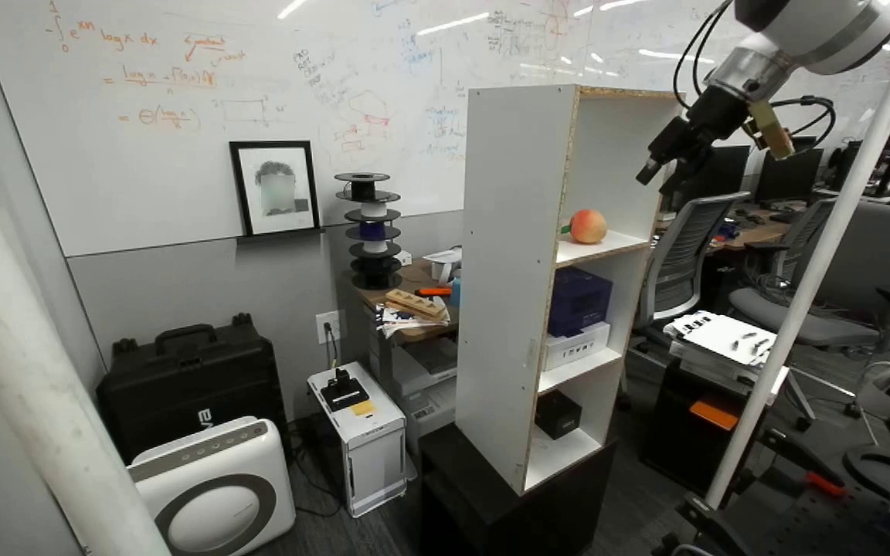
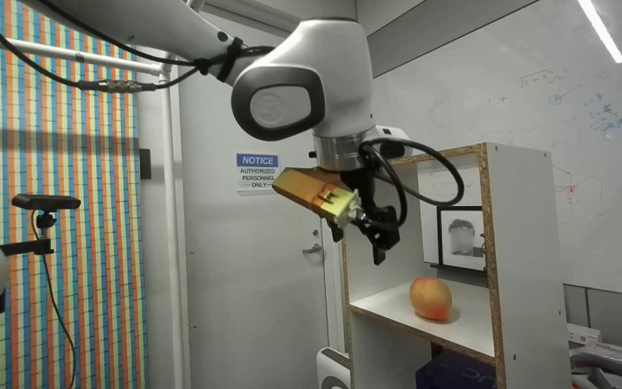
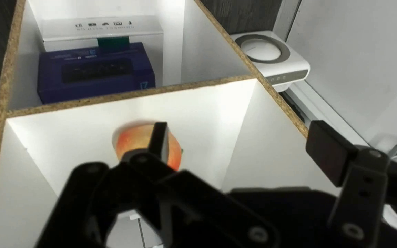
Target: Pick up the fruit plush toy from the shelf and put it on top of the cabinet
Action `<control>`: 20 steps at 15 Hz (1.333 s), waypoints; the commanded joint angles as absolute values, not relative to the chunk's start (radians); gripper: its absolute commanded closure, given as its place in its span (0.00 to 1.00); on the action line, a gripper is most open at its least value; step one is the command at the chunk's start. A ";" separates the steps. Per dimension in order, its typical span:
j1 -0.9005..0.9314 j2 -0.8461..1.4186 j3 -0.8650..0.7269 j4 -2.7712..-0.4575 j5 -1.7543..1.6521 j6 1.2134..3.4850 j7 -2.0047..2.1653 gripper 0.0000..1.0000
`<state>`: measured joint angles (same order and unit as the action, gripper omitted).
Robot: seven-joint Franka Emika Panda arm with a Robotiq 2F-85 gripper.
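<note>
The fruit plush toy, a round orange-red peach, rests on the upper shelf in both exterior views (image 1: 589,226) (image 2: 431,298). In the wrist view the toy (image 3: 133,137) is partly hidden behind one finger. The shelf (image 1: 616,245) is a white board inside the tall white cabinet (image 1: 514,270), also seen in an exterior view (image 2: 529,243). My gripper (image 1: 660,176) is open and empty, outside the open front and higher than the toy, with its fingers tilted down. It also shows in an exterior view (image 2: 358,245) and the wrist view (image 3: 244,148), apart from the toy.
A dark blue box (image 1: 580,301) sits on a white box (image 1: 576,347) in the compartment below. A small black box (image 1: 558,415) is in the lowest one. A white pole (image 1: 823,255) stands near the arm. A whiteboard wall (image 1: 383,100) is behind the cabinet.
</note>
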<state>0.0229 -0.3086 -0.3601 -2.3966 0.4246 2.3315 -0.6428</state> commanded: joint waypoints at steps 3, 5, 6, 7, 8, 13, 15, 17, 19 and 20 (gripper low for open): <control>-0.010 -0.106 -0.308 -2.309 0.401 2.421 -0.723 0.00; -0.013 -0.052 -0.285 -2.293 0.443 2.550 -0.788 0.00; -0.016 -0.022 -0.272 -2.279 0.462 2.599 -0.808 0.00; -0.019 0.004 -0.259 -2.271 0.493 2.662 -0.841 0.00; -0.023 0.034 -0.243 -2.258 0.544 2.717 -0.884 0.00; 0.008 0.146 -0.224 -2.182 0.794 2.852 -1.081 0.00; 0.000 0.178 -0.210 -2.153 0.852 2.859 -1.134 0.22; -0.008 0.197 -0.200 -2.132 0.909 2.855 -1.185 0.34; -0.013 0.211 -0.197 -2.116 0.951 2.849 -1.222 0.51; -0.015 0.212 -0.199 -2.115 0.962 2.847 -1.237 0.55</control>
